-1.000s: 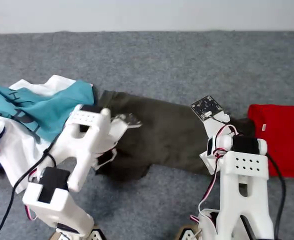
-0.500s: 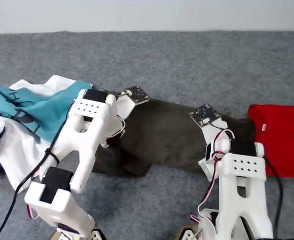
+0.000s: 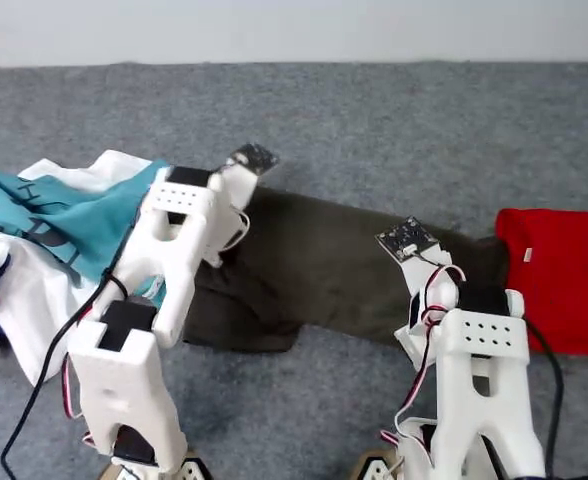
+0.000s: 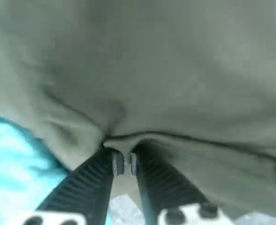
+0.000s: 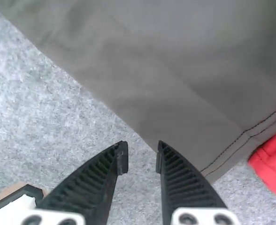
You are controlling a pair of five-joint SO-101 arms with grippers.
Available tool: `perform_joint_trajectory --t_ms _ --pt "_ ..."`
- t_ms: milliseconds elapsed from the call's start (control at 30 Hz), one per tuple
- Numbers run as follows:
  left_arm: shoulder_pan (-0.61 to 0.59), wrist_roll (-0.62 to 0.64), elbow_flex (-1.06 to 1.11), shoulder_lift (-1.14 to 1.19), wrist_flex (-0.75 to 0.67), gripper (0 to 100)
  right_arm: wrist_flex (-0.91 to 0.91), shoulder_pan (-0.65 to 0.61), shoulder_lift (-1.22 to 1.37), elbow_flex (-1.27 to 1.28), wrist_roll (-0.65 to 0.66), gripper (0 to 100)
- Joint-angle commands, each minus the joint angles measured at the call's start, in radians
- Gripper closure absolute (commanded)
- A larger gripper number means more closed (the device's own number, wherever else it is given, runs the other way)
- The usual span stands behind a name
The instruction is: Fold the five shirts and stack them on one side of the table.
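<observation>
The left claw (image 4: 122, 163) is pinched almost closed on a raised fold of the olive shirt (image 4: 175, 70), with the teal shirt (image 4: 9, 159) just beside it. The right claw (image 5: 139, 159) is slightly parted and grips nothing. It hangs over the grey tabletop (image 5: 39, 122) — the olive shirt's hem lies just ahead of its tips, the red shirt (image 5: 272, 164) near at one side.

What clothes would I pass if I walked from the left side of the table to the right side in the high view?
A heap with the white shirt and the teal shirt on top of it → olive shirt → red shirt.
</observation>
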Motion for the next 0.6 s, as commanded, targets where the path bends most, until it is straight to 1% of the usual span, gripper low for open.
perform_joint_trajectory --t_ms 0,333,500,567 --pt "-0.006 0.018 -0.067 -0.006 0.015 99 0.005 0.005 -0.027 -0.005 0.011 88.7" --pt "0.006 0.02 -0.068 -0.005 -0.017 99 -0.001 0.001 -0.021 0.003 0.015 88.7" --pt "0.032 0.021 -0.067 -0.003 -0.057 98 0.004 -0.074 -0.025 0.005 0.014 88.7" --pt "0.032 0.021 -0.067 -0.002 -0.063 97 0.001 -0.097 -0.025 0.005 0.011 88.7"
